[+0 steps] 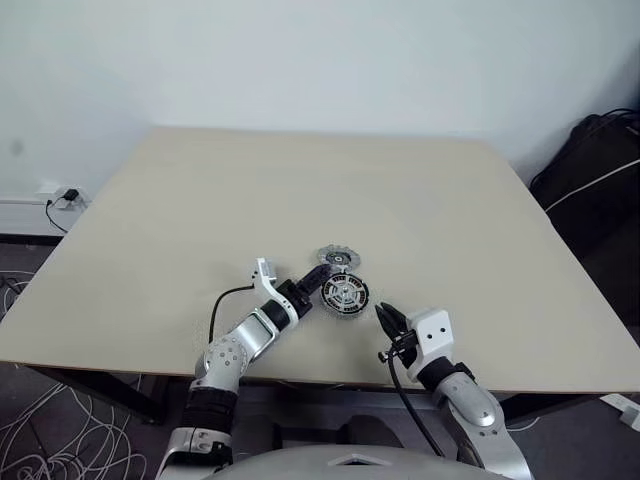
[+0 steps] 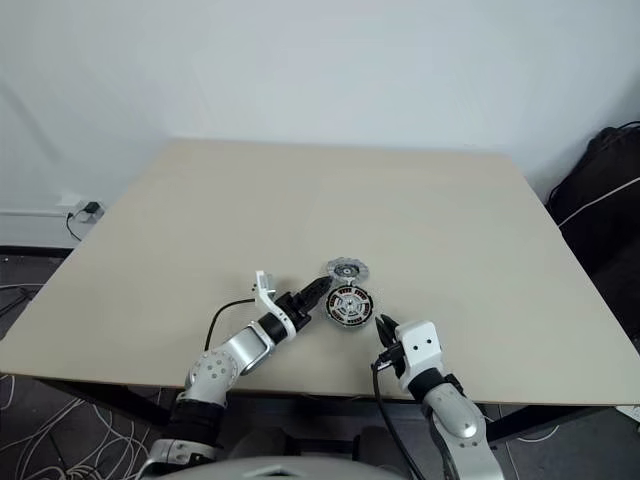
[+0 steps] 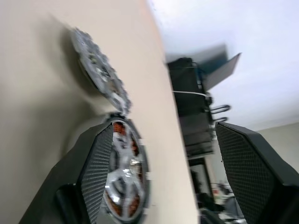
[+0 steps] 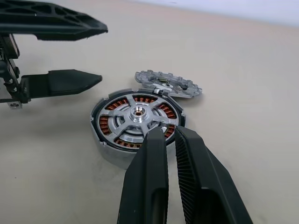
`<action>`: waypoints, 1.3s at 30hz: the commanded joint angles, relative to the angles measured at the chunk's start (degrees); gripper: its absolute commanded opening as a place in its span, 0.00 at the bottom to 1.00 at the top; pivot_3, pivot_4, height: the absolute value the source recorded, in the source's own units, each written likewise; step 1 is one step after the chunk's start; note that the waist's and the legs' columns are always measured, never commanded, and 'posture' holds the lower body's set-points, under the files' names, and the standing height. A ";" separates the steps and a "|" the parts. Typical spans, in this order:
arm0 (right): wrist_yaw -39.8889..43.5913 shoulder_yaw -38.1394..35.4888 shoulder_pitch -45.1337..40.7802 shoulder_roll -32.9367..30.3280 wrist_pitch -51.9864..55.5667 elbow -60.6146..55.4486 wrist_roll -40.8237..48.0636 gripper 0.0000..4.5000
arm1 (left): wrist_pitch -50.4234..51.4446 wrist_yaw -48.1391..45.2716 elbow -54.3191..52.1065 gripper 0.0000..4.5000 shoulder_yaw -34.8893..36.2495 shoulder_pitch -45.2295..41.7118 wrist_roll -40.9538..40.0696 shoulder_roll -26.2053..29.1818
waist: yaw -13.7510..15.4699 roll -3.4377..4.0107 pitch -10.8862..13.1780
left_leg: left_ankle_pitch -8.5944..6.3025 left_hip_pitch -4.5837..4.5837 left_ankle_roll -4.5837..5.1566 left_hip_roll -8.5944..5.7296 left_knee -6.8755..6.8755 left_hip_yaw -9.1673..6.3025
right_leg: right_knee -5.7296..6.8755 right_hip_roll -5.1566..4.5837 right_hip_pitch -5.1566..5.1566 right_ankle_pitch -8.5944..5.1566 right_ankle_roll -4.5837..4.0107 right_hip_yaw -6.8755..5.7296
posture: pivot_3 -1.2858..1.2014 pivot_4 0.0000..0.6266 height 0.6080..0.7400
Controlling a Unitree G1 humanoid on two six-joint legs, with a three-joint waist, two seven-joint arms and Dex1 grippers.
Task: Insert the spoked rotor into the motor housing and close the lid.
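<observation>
Looking down, we found the spoked rotor [image 4: 138,114] seated in the motor housing [image 4: 112,151] mid-table; left claw [image 1: 322,279] gaped beside it, right claw [image 1: 386,318] pinched empty. We judged the lid [image 1: 339,259], just beyond, needed a level, centred grasp.

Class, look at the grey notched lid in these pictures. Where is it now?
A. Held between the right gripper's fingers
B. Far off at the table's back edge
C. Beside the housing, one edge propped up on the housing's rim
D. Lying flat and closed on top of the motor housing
C: the lid sits behind the motor housing, tilted with its near edge on the rim, while the spoked rotor already sits inside, uncovered.
</observation>
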 commanded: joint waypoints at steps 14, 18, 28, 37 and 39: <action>0.21 4.85 -14.44 3.06 11.59 1.59 -0.30 0.09 | -41.19 -5.55 -10.75 0.30 -9.72 14.70 41.87 11.29 | -0.05 0.45 -0.27 | -0.16 0.04 -0.29 0.03 -0.08 0.01 | -0.01 -0.22 -0.24 -0.02 -0.08 -0.07 | 0.52 0.00 1.00; 0.22 5.68 -19.51 3.92 13.93 5.32 -0.68 0.09 | -47.53 -4.68 -7.62 0.01 -9.79 16.84 46.04 11.15 | 0.07 0.47 -0.28 | -0.16 0.00 -0.29 -0.07 -0.08 0.04 | -0.02 -0.43 -0.24 -0.01 -0.09 -0.14 | 0.52 0.00 1.00; 0.08 4.86 -26.13 4.92 10.66 18.73 -1.83 0.09 | -63.10 -4.90 -0.06 0.00 -11.00 21.43 49.25 8.45 | -0.11 0.53 -0.33 | -0.16 -0.03 -0.29 -0.07 -0.28 0.04 | -0.02 -0.47 -0.33 -0.01 -0.09 -0.20 | 0.52 0.00 1.00; 0.35 5.97 -23.43 1.51 16.50 17.40 -4.14 0.09 | -57.15 -8.96 -1.86 0.00 -12.22 21.92 45.95 8.12 | -0.08 0.83 -0.97 | -0.17 0.10 -0.26 -0.07 -0.20 0.04 | -0.02 -0.53 -0.11 -0.02 -0.10 -0.32 | 0.52 0.00 1.00; 1.41 6.81 -23.70 -0.35 18.31 12.77 -5.00 0.09 | -54.82 -9.26 -3.35 0.00 -12.66 21.99 45.95 8.25 | -0.08 0.83 -0.96 | -0.16 0.10 -0.21 -0.07 -0.14 0.04 | 0.00 -0.55 -0.09 -0.02 -0.10 -0.35 | 0.52 0.00 1.00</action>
